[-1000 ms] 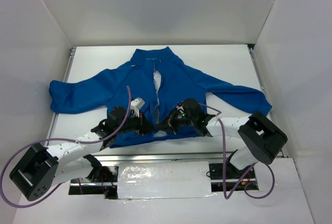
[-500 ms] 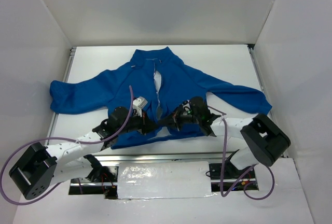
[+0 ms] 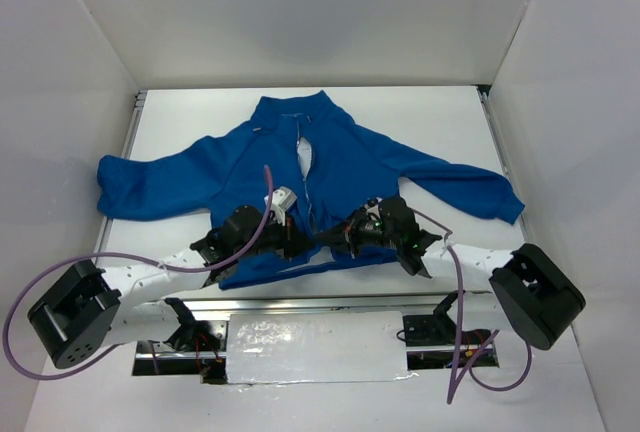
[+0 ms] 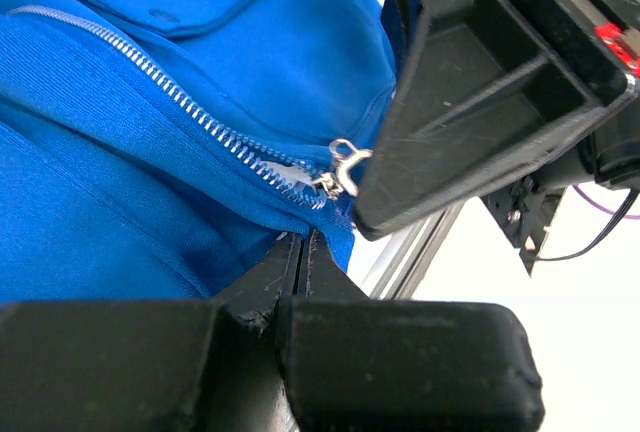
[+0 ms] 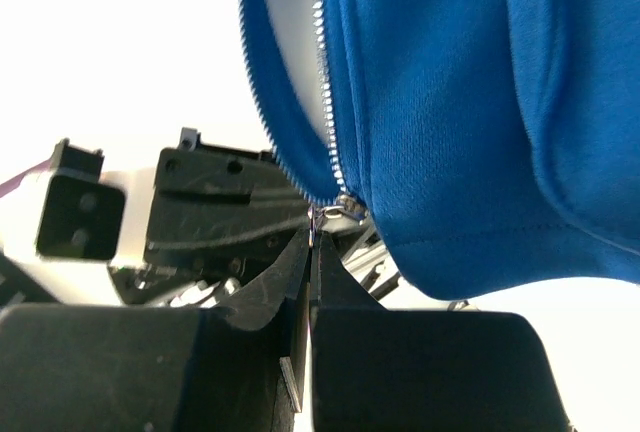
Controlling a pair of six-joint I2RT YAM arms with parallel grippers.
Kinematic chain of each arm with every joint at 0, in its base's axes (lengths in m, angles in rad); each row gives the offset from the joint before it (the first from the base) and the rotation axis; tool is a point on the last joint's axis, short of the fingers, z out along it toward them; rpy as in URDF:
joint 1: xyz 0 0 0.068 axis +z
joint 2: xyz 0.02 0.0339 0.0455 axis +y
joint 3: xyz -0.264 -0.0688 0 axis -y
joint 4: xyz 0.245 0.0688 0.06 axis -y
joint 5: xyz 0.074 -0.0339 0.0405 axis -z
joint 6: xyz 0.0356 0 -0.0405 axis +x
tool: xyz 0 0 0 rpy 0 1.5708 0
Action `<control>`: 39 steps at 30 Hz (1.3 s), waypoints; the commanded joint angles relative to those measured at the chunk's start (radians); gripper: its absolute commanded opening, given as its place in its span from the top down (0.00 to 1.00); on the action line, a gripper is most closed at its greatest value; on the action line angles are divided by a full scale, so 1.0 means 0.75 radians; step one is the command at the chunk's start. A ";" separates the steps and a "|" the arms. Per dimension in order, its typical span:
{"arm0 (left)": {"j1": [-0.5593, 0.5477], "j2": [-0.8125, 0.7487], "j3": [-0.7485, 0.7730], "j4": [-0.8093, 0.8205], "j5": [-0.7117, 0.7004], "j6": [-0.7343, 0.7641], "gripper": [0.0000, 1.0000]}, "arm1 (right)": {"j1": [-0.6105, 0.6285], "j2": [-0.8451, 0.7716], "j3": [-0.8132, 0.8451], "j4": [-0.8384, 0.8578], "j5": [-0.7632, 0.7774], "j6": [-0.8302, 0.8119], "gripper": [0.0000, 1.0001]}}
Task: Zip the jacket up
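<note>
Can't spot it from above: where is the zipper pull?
The zipper pull sits at the jacket's bottom hem, mid left wrist view, against the right gripper's fingers.

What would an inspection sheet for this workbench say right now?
Surface: white table, with the jacket spread on it.
Job's things: jacket lying flat, sleeves out to both sides; zipper pull low near the hem, teeth apart above it.
Clutter: nothing seen.
Grippers: left gripper shut on the jacket hem; right gripper shut on the zipper pull.
Cables: a purple cable loops along each arm.
Surroundings: white walls on three sides.
</note>
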 commanded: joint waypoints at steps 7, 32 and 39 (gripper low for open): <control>-0.082 0.029 0.003 -0.110 0.094 0.038 1.00 | -0.016 0.122 0.118 0.191 0.102 -0.038 1.00; -0.172 0.054 -0.036 -0.124 0.031 0.018 1.00 | -0.059 0.222 0.322 0.213 0.243 -0.097 1.00; -0.180 -0.007 -0.068 -0.171 -0.014 0.004 1.00 | -0.198 0.406 0.516 0.131 0.206 -0.193 1.00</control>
